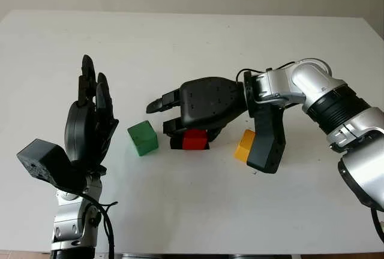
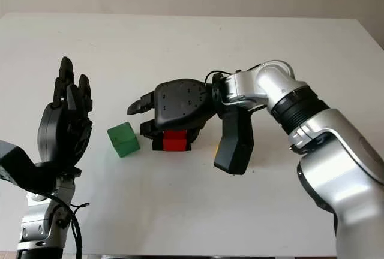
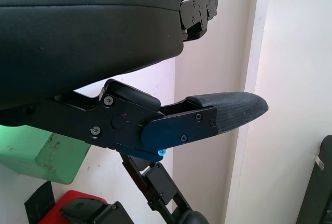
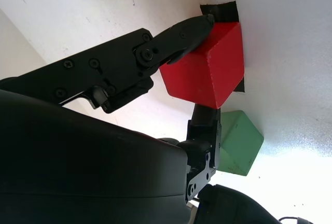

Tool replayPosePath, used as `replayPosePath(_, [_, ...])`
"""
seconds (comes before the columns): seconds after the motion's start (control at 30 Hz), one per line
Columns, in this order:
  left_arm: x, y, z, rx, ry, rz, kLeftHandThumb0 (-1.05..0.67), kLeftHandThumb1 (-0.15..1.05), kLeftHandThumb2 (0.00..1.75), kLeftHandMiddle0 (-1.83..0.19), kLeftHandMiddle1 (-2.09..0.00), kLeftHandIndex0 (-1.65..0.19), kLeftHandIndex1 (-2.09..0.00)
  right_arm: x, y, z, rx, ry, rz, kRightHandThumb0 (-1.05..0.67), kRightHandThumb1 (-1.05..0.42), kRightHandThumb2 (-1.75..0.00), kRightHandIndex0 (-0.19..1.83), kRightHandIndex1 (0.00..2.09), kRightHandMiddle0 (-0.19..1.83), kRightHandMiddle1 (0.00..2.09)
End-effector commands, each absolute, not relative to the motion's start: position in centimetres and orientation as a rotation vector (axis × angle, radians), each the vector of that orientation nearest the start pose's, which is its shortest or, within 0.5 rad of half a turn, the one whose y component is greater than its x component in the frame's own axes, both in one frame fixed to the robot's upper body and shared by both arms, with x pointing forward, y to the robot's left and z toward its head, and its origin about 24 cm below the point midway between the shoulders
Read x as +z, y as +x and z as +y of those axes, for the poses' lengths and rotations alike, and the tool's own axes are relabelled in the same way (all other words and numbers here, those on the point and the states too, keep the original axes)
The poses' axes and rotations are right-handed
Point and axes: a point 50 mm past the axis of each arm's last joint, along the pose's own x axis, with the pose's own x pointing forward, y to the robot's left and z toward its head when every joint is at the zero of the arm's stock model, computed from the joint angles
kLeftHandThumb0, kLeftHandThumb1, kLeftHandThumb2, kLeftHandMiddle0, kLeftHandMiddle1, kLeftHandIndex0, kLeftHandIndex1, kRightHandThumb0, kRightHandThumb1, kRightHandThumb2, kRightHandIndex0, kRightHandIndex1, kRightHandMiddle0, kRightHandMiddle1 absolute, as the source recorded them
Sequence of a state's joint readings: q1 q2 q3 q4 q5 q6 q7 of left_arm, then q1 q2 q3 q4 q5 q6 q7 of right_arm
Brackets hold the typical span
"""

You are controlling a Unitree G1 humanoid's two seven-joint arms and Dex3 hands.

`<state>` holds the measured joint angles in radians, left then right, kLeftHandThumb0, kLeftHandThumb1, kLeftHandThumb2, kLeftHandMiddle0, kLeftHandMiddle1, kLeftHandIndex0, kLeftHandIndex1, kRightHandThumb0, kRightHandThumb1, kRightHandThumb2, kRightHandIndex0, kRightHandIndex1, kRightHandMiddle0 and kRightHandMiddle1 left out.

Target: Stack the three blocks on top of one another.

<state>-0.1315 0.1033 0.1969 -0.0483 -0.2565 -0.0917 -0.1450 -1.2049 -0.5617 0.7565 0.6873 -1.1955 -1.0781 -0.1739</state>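
Red block [image 1: 194, 140] showing plain bright red under the black right hand [image 1: 201, 104]; green block [image 1: 143, 138] showing flat mid-green with faint darker smudges on one face; yellow block [image 1: 245, 145] showing orange-yellow. Left hand [image 1: 90, 121] appearing matte black, its arm silver-grey. Table [image 1: 180, 49] appearing plain white; a black patch [image 4: 220, 10] lying under the red block.

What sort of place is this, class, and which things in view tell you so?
Probably a robot lab or test bench: a bare white table against a plain wall, three small blocks, green, red and yellow, and a humanoid's right hand closing on the red one, left hand open, raised beside.
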Motion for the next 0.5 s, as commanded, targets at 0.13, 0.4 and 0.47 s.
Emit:
replayPosePath(0.13, [10.57,26.99,20.04,-0.001,-0.121,-0.323,-0.73,1.05,0.64,0.19,0.00,0.19,0.00,17.91,33.62,-7.06,1.195,-1.878,-1.227,-0.51,-0.95,-0.06,0.23,0.04,0.37,1.50])
replayPosePath(0.4, [10.53,27.02,20.09,0.003,-0.121,-0.327,-0.73,1.05,0.62,0.19,0.00,0.19,0.00,17.93,33.64,-7.15,1.196,-1.879,-1.226,-0.47,-0.96,-0.05,0.13,0.01,0.14,1.49])
replayPosePath(0.47, [10.54,27.02,20.08,0.006,-0.122,-0.327,-0.73,1.05,0.62,0.19,0.00,0.19,0.00,17.93,33.65,-7.21,1.192,-1.869,-1.227,-0.46,-0.96,-0.05,0.11,0.01,0.05,1.42])
